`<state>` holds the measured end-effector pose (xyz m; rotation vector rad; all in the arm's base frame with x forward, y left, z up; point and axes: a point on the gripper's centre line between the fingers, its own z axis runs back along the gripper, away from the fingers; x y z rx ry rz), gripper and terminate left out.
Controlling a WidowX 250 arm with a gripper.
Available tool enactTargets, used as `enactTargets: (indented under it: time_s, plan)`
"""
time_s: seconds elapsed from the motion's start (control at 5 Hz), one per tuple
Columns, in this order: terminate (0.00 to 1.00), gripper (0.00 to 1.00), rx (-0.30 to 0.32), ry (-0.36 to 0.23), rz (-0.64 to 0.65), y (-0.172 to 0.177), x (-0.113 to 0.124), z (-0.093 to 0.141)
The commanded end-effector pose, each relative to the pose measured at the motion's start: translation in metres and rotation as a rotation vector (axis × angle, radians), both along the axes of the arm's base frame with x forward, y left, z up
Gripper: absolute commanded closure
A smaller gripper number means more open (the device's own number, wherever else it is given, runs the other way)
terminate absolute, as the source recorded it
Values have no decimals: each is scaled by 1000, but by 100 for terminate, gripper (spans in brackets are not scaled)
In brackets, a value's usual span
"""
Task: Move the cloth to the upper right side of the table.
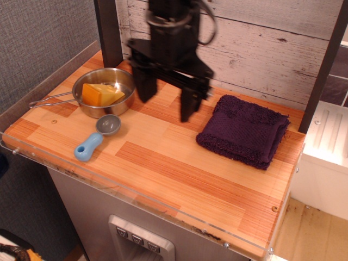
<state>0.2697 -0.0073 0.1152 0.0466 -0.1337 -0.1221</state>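
The cloth (244,130), a dark purple folded terry towel, lies flat at the right side of the table (163,163), near the back wall. My gripper (167,102) is open and empty, its black fingers (188,106) spread wide. It hangs above the middle of the table, left of the cloth and right of the pan, and touches neither.
A steel pan (103,91) with an orange cheese wedge (100,94) stands at the back left. A blue-handled scoop (97,138) lies in front of it. A dark post (109,32) stands at the back left, a white unit (329,147) at the right.
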Motion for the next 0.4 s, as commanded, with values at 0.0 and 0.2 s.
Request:
enactTargets:
  time_s: [0.0, 0.2]
  plan:
    - [0, 0, 3, -23, -5, 4, 1, 8]
    - [100, 0, 3, -23, -5, 4, 1, 8]
